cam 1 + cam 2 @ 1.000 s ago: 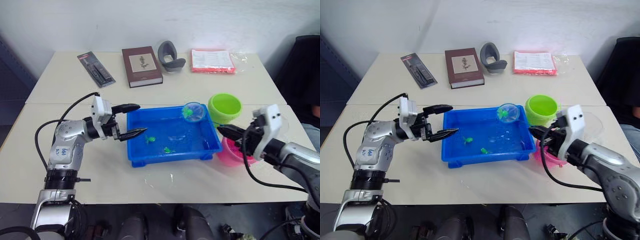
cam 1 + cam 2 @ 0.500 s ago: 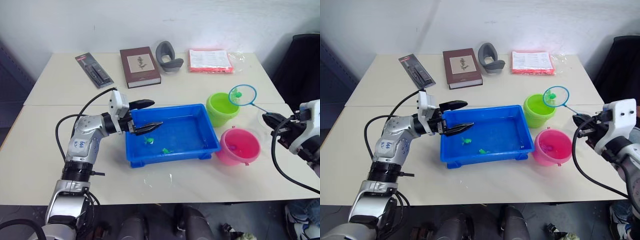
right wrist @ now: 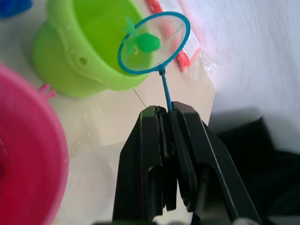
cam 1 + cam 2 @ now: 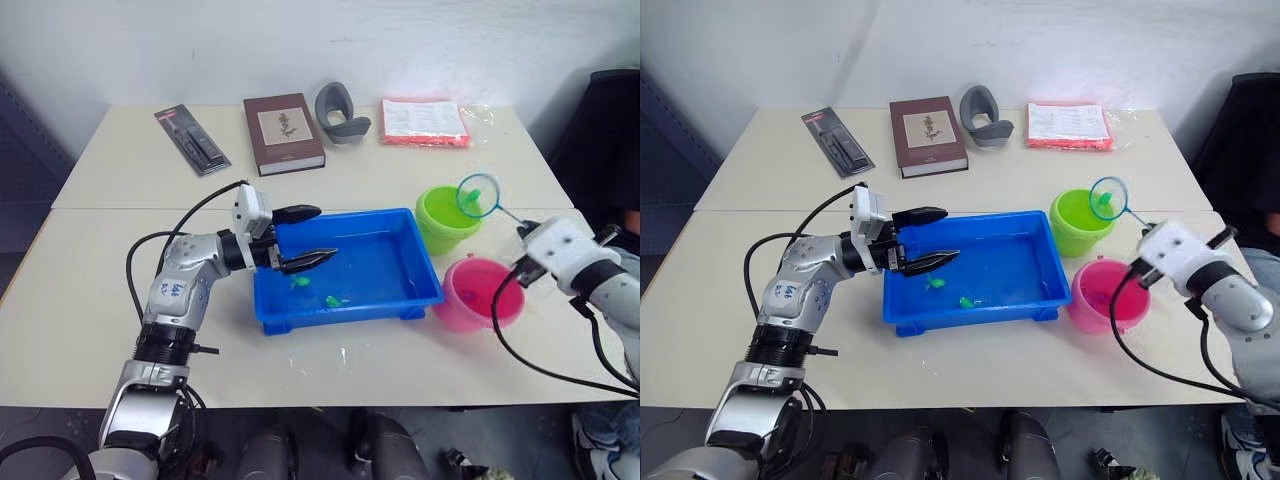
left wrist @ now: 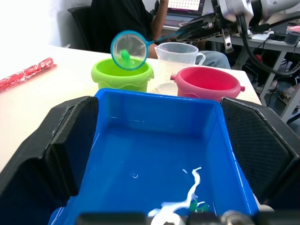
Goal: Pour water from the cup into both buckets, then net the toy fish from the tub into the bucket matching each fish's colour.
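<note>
The right tool [image 3: 165, 123], clamped shut on the thin handle of the net [image 4: 478, 195], has carried it from low over the far right corner of the blue tub [image 4: 345, 268] a second ago up to the right edge of the green bucket [image 4: 447, 217], a green fish [image 3: 148, 42] in the mesh. Tipping it in looks next. The left tool [image 4: 305, 237] has moved further over the tub's left end, fingers wide apart and empty; two green fish [image 4: 336, 300] remain there, the pink bucket [image 4: 478, 293] near right.
</note>
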You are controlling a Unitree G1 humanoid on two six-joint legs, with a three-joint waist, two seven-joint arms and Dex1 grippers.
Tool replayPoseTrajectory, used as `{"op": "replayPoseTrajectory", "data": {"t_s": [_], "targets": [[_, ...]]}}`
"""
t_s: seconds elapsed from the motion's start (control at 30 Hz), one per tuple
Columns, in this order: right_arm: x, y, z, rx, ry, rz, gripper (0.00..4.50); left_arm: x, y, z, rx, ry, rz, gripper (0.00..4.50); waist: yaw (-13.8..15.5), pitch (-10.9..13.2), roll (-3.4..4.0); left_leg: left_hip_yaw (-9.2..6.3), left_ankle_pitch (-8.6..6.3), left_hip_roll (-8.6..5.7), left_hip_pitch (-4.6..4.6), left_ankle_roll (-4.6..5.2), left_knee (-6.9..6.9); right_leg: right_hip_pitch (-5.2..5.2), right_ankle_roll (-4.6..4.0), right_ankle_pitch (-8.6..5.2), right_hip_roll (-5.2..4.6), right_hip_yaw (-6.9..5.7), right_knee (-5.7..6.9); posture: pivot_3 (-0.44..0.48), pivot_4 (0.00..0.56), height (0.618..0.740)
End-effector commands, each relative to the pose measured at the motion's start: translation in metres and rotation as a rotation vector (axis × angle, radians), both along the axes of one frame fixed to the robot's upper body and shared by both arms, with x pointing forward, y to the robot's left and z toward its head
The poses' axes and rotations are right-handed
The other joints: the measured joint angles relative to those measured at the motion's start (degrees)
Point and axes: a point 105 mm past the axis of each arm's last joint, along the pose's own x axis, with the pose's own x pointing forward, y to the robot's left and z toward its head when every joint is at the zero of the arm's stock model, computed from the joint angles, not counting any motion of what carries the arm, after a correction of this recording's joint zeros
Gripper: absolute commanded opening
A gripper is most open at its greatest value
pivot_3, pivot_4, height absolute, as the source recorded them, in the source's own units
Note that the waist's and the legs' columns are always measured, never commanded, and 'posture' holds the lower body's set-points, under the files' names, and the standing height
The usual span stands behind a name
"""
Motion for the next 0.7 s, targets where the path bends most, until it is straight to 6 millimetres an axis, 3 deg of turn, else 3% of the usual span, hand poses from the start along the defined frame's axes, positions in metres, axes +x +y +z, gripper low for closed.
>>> {"op": "replayPoseTrajectory", "data": {"t_s": [0.03, 0.37, 0.6, 0.7], "targets": [[-0.002, 0.006, 0.01, -0.195, -0.1, 0.077, 0.0, -0.004, 0.001, 0.008, 0.004, -0.063, -0.006, 4.48, 0.0, 0.0, 0.0, 0.0, 0.01, 0.0, 0.0, -0.02, 0.0, 0.0, 0.0, 0.0, 0.0, 0.0, 0.01, 0.0, 0.15, 0.74], [-0.001, 0.01, 0.042, -0.342, -0.276, 0.122, 0.0, -0.003, 0.015, 0.003, 0.007, -0.069, 0.009, 4.48, 0.0, 0.0, 0.01, -0.14, 0.04, 0.02, 0.0, -0.07, 0.01, 0.0, 0.0, 0.0, 0.0, 0.01, 0.02, 0.0, 0.15, 0.74], [0.003, -0.013, 0.021, -0.346, -0.138, 0.032, 0.0, -0.001, 0.02, 0.001, 0.013, -0.081, 0.019, 4.48, 0.2, 0.0, 0.01, -0.18, 0.07, 0.0, -0.09, -0.04, 0.05, 0.0, 0.0, 0.0, -0.06, 0.02, 0.0, 0.0, 0.15, 0.74], [0.003, -0.002, 0.025, -0.376, -0.188, 0.082, 0.0, -0.002, 0.02, 0.0, 0.01, -0.081, 0.012, 4.48, 0.0, 0.0, 0.01, -0.19, 0.07, 0.0, -0.08, -0.03, 0.04, 0.0, 0.0, 0.0, -0.05, 0.02, 0.0, 0.0, 0.15, 0.74]]}}
